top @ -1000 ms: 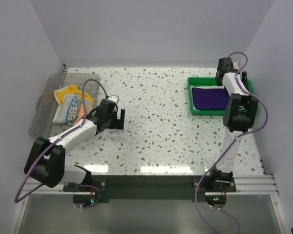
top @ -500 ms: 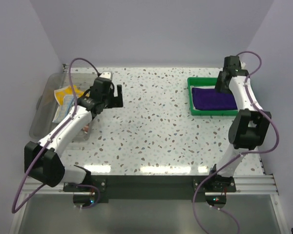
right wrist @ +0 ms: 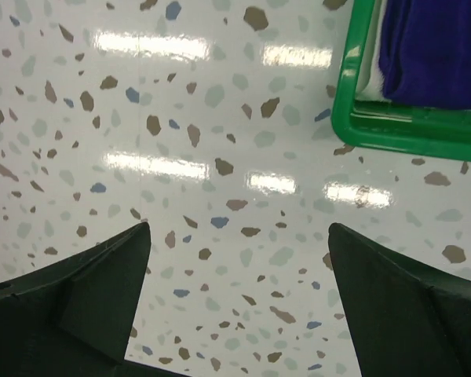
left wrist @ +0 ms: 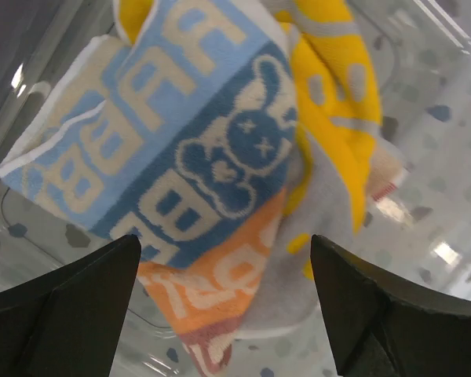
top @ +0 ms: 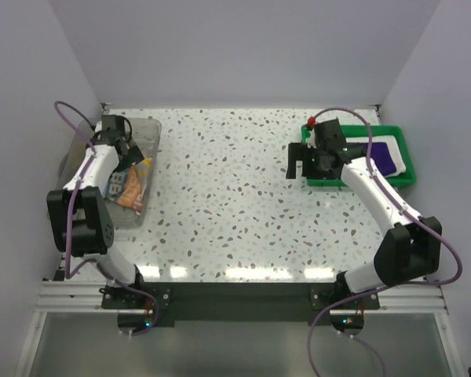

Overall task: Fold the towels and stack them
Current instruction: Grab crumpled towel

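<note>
Under the left tool [left wrist: 224, 245], fingers [left wrist: 63, 314] spread wide and gripping nothing, lies the lettered towel [left wrist: 196, 157]: crumpled, with blue, orange and yellow blocks showing and a cartoon face near its middle. The tool hangs close above the cloth; contact cannot be confirmed from the wrist view. The towel sits inside the clear bin [top: 147, 132] at 9 o'clock on the counter [top: 235, 204], bunched toward the bin's near half. Judgement: the spread stance suits a pinch on a raised fold, so the cloth can be lifted out and laid flat for folding.

Right tool [right wrist: 239, 236]: fingers likewise wide apart, empty, pointing down at bare counter. The green tray [right wrist: 353, 118] lies at 1 o'clock of this tool in its wrist view, just beside it, not under it. The tray holds the purple towel [right wrist: 439, 47], folded flat; the edge of a white towel [right wrist: 369, 55] shows beneath it at the tray's left side. The tray sits at 2 o'clock on the counter, well apart from the bin.

Judgement: purple over white reads as the stack so far, and the lettered towel is the one not yet folded. The counter between bin and tray is the likely folding area. Risk: a grab at a loose corner may drag the light bin along.
</note>
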Controlling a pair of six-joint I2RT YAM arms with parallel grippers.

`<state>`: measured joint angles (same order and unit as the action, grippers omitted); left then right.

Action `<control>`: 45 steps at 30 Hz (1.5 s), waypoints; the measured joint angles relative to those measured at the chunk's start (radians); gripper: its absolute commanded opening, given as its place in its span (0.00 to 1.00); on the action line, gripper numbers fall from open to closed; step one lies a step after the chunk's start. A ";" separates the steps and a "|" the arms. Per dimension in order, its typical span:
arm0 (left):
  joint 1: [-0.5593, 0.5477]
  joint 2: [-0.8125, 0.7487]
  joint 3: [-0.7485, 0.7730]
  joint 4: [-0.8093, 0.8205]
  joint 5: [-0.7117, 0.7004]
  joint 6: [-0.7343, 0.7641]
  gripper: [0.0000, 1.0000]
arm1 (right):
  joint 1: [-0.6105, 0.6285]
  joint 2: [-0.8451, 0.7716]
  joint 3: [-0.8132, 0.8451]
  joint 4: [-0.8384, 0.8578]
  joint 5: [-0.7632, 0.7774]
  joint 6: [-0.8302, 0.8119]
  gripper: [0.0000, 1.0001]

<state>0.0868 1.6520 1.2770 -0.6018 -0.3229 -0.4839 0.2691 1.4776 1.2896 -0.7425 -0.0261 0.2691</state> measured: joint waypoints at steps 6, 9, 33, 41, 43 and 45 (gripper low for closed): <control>0.080 0.114 0.006 0.012 -0.026 -0.043 0.78 | 0.006 -0.049 -0.080 0.004 -0.074 -0.004 0.98; 0.083 0.173 0.015 0.015 -0.025 -0.067 0.40 | 0.007 -0.054 -0.081 0.006 -0.079 -0.009 0.98; 0.063 -0.106 0.329 -0.070 -0.205 0.085 0.00 | 0.007 -0.054 -0.082 0.006 -0.111 -0.019 0.98; -0.161 -0.072 0.631 -0.103 -0.243 0.212 0.00 | 0.007 -0.056 -0.082 0.006 -0.123 -0.020 0.98; -0.225 -0.051 0.731 -0.098 -0.224 0.240 0.00 | 0.007 -0.061 -0.080 0.004 -0.123 -0.020 0.99; -0.283 -0.031 0.823 -0.095 -0.200 0.261 0.00 | 0.007 -0.071 -0.074 0.003 -0.122 -0.020 0.99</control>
<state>-0.1967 1.6211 2.1002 -0.6964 -0.5224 -0.2230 0.2760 1.4071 1.2152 -0.7399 -0.1486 0.2493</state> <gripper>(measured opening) 0.066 0.985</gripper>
